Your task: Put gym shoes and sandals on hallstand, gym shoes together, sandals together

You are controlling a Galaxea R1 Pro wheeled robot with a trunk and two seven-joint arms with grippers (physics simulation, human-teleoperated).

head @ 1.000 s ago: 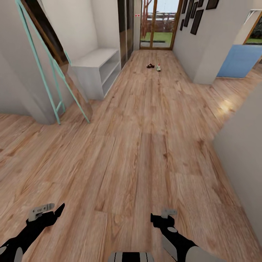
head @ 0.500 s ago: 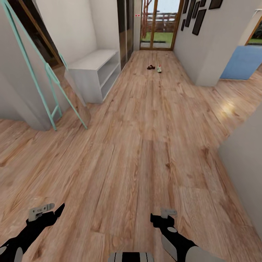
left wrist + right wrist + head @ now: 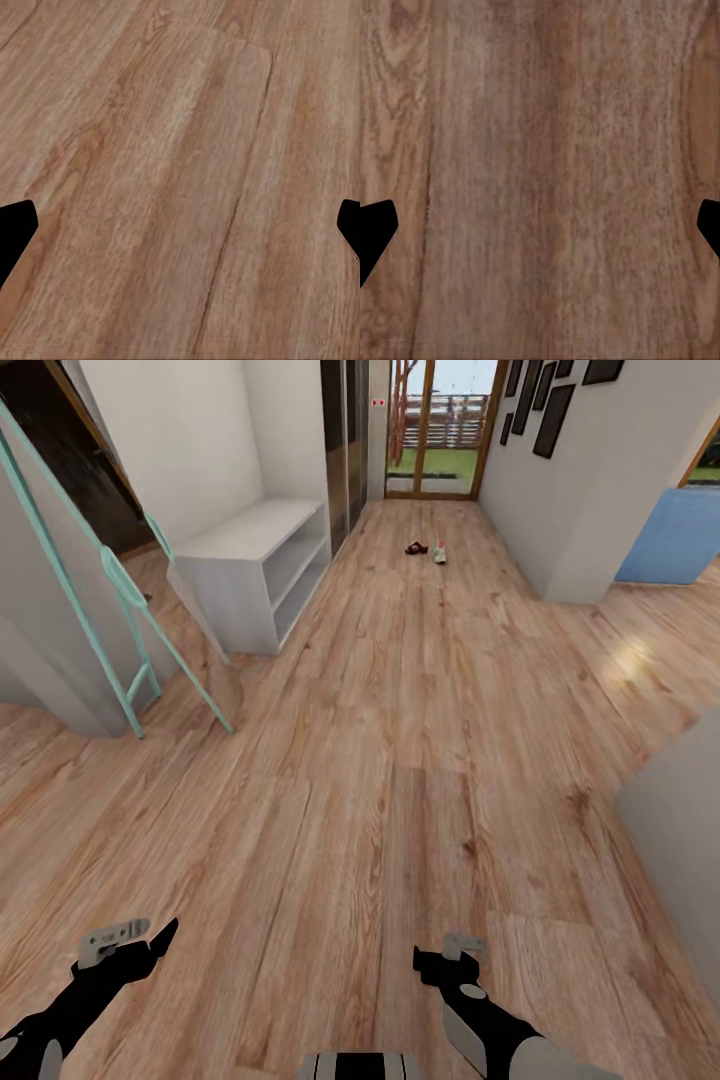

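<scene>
Far down the corridor floor (image 3: 400,710) lie a dark sandal (image 3: 414,547) and, just right of it, a white gym shoe (image 3: 439,554), both small and hard to make out. The hallstand is in view. My left gripper (image 3: 150,945) and right gripper (image 3: 450,952) hang low at the near edge of the head view, far from the shoes. In the wrist views the left gripper (image 3: 180,225) and right gripper (image 3: 540,225) stand open over bare planks, their black fingertips wide apart with nothing between them.
A pale grey low shelf unit (image 3: 255,555) stands against the left wall. A teal leaning frame (image 3: 125,595) sits at the near left. A wall corner (image 3: 685,840) juts in at the near right. Glass doors (image 3: 440,430) close the corridor's far end.
The whole head view has shifted: the camera has advanced along the corridor, so the shelf unit and teal frame appear nearer. Both arms hold the same pose.
</scene>
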